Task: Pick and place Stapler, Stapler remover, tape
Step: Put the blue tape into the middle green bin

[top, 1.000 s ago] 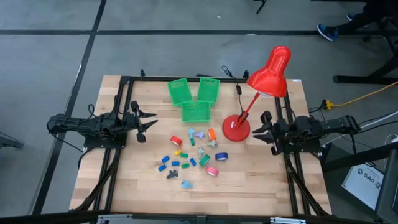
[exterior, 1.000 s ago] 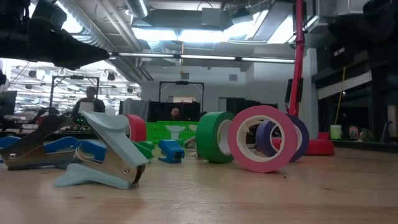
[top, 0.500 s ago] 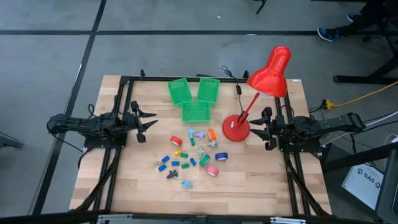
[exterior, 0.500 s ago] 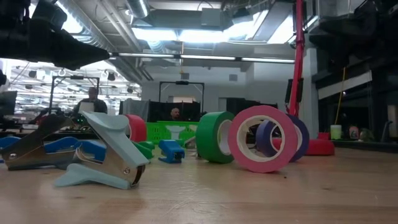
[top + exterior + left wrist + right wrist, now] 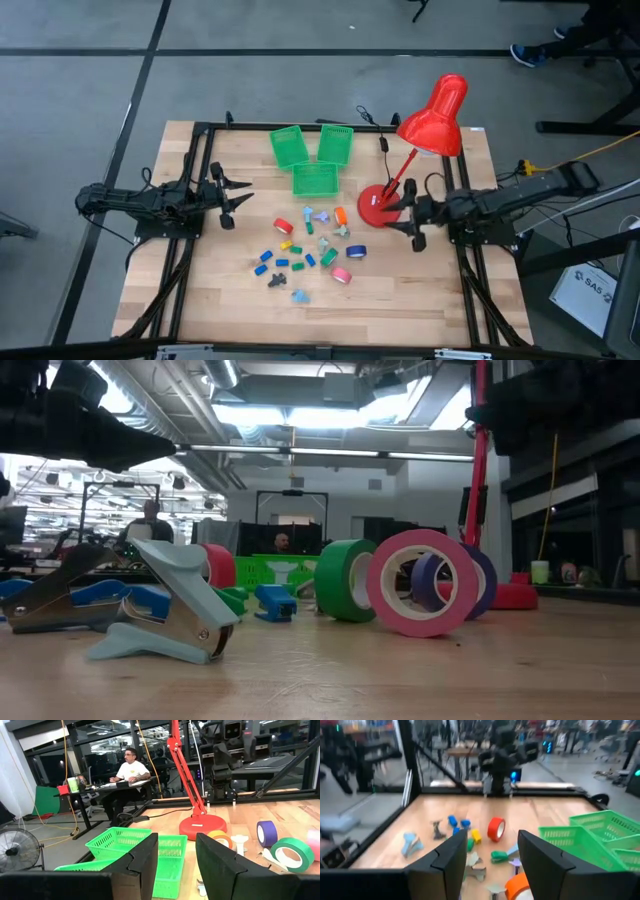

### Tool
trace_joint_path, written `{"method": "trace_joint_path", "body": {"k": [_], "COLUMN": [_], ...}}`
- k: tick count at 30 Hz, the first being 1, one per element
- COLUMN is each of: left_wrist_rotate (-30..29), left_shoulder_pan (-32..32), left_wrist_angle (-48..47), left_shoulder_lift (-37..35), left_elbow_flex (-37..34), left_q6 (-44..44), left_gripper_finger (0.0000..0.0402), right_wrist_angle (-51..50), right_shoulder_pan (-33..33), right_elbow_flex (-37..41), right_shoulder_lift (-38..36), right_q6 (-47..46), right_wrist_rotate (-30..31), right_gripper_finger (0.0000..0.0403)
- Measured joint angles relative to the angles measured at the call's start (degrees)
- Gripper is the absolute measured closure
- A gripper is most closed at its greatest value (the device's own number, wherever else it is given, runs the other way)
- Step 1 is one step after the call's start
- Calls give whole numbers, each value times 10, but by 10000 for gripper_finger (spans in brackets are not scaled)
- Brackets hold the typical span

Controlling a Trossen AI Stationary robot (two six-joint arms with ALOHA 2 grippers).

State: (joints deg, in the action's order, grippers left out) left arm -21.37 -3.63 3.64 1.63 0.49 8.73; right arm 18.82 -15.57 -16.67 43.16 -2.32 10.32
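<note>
Spanning the frame, wooden table [image 5: 420,280]. Red lamp [image 5: 432,118] right. Three green baskets [image 5: 310,155] far side. Left gripper [image 5: 232,197] parked left edge, fingers apart, empty. Right gripper [image 5: 410,222] beside lamp base, spread, empty. Tape rolls [image 5: 341,275] scattered mid-table.

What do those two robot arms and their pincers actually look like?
Both arms are black and slender, built of jointed segments with thin cables along them. The left gripper and right gripper each end in two dark, flat, blocky fingers, matte and unmarked.

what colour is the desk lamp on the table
Red: the desk lamp shows best in the high view.
</note>
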Motion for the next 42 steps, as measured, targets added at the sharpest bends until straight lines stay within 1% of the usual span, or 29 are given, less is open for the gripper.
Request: {"method": "trace_joint_path", "body": {"k": [7,16,23,26,30,35,38,42], "left_wrist_rotate": [0,0,0,0,0,0,0,0], "left_shoulder_pan": [0,0,0,0,0,0,0,0], "left_wrist_angle": [0,0,0,0,0,0,0,0], "left_shoulder_lift": [0,0,0,0,0,0,0,0], "left_elbow_flex": [0,0,0,0,0,0,0,0], "left_q6": [0,0,0,0,0,0,0,0], "left_gripper_finger": [274,274,274,274,274,274,274,274], "right_wrist_angle": [-80,-84,-86,-96,-142,-213,-237,-257], "right_shoulder_pan": [-25,-55,-61,-61,-61,-61,-61,-60], "right_elbow_flex": [-84,-155,-222,-242,-257,-259,-259,-259], "right_shoulder_lift": [125,269,357,383,403,406,406,406], "right_q6": [12,-49,-47,-48,-49,-61,-79,-79], "right_wrist_rotate": [0,8,12,13,12,17,30,32], "right_gripper_finger": [223,223,223,223,223,223,223,223]}}
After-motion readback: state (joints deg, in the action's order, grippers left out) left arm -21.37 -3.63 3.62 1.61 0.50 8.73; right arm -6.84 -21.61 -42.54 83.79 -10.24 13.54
